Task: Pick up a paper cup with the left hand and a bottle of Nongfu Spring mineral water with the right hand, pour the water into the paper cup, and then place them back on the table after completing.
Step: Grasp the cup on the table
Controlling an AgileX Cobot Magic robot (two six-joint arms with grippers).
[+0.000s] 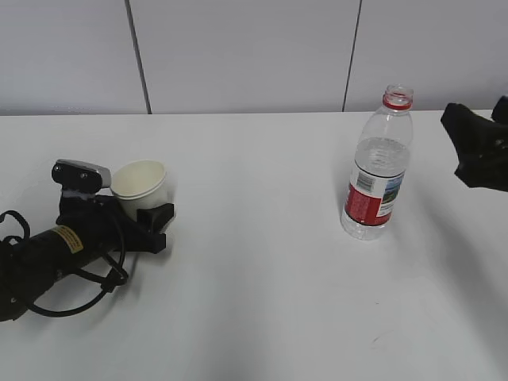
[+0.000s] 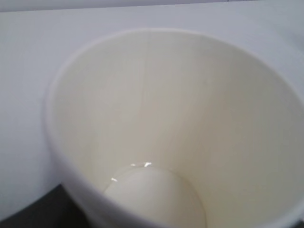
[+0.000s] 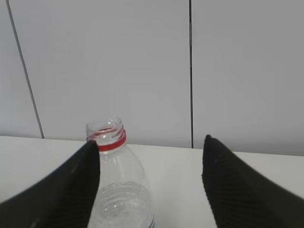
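Your left hand (image 1: 147, 218) lies low on the white worktop (image 1: 254, 302) at the left of the exterior frame, its jaws either side of the paper cup (image 1: 140, 185); whether they grip it you cannot tell. The cup stands upright, open and dry inside. Right of centre, the uncapped Nongfu Spring bottle (image 1: 377, 168) stands upright, with water (image 1: 381, 155) up to its shoulder. Your right hand (image 1: 476, 147) hovers at the right edge, jaws spread wide, apart from the bottle.
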